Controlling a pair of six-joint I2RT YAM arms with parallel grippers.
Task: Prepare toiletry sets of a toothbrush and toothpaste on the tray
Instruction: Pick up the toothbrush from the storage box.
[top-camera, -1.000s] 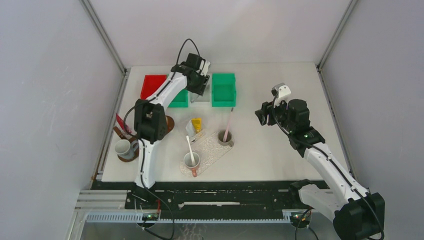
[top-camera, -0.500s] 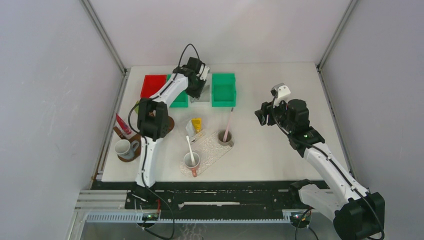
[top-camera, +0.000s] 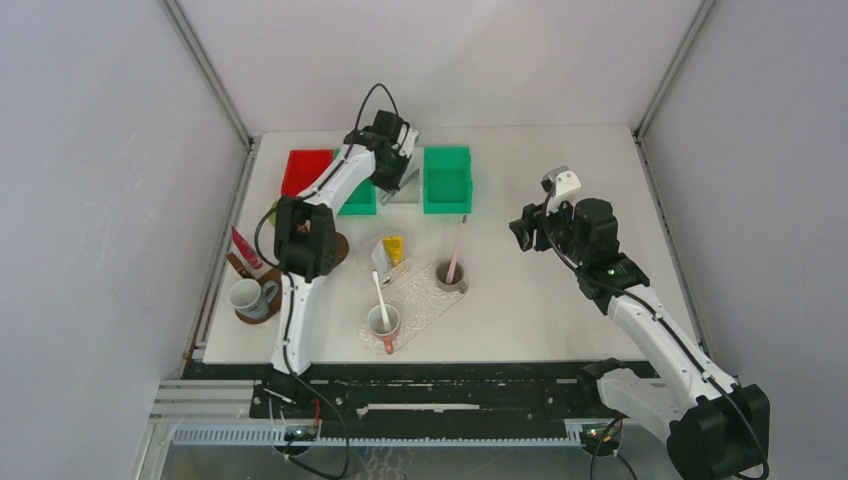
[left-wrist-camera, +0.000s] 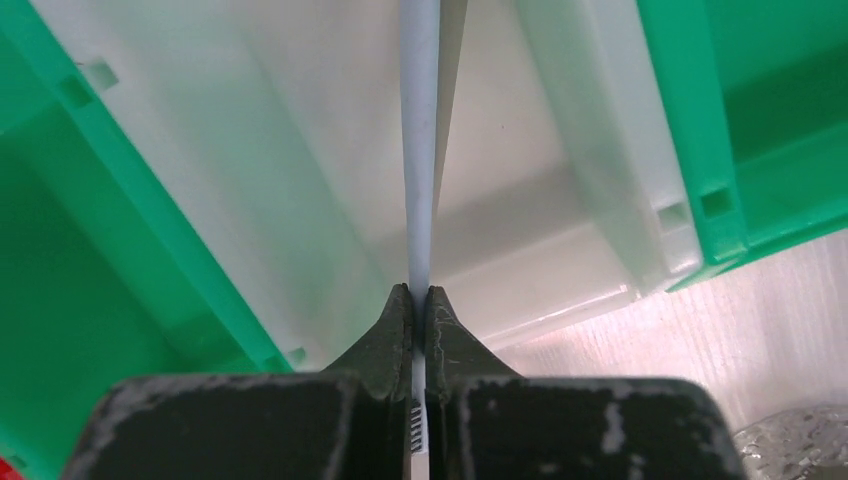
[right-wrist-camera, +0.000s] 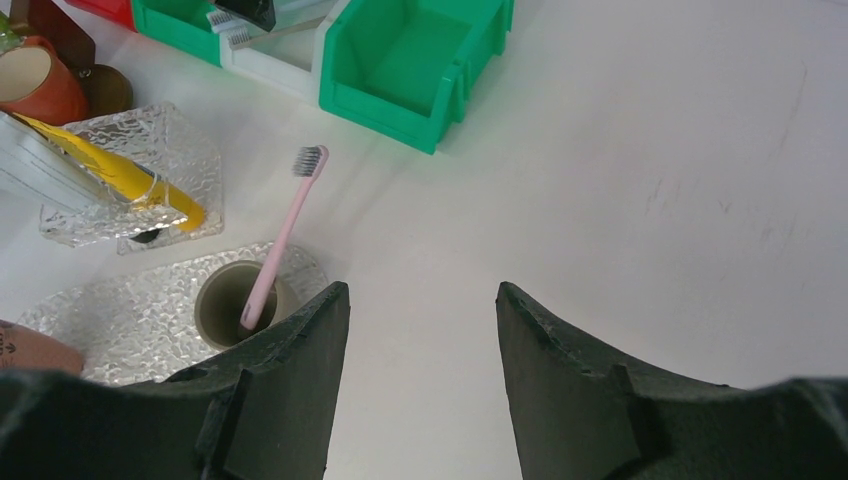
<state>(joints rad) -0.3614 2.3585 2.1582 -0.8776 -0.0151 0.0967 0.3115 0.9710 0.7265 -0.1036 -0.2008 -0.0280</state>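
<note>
Left wrist view: I see the left fingers (left-wrist-camera: 393, 335) pressed together on the slim handle of a pale toothbrush (left-wrist-camera: 419, 150), pinching it close to its bristle end, which shows at the bottom centre of the frame. The handle runs straight up the frame over the white bin (left-wrist-camera: 590, 250), which sits between two green bins, one at left (left-wrist-camera: 60, 250) and one at upper right (left-wrist-camera: 720, 120). Top view: these fingers sit at upper centre, over the row of bins at the far side of the bench (top-camera: 560, 160). Right wrist view: the right fingers (right-wrist-camera: 300, 350) are spread and hold nothing, hanging above bare bench at the right of the scene. At the left of this view a pink toothbrush (right-wrist-camera: 285, 235) leans, bristles up, in a grey cup (right-wrist-camera: 212, 290) on the clear textured tray (right-wrist-camera: 110, 325). A yellow tube (right-wrist-camera: 120, 175) lies tilted on a small glass dish (right-wrist-camera: 195, 165) just beside the tray.
</note>
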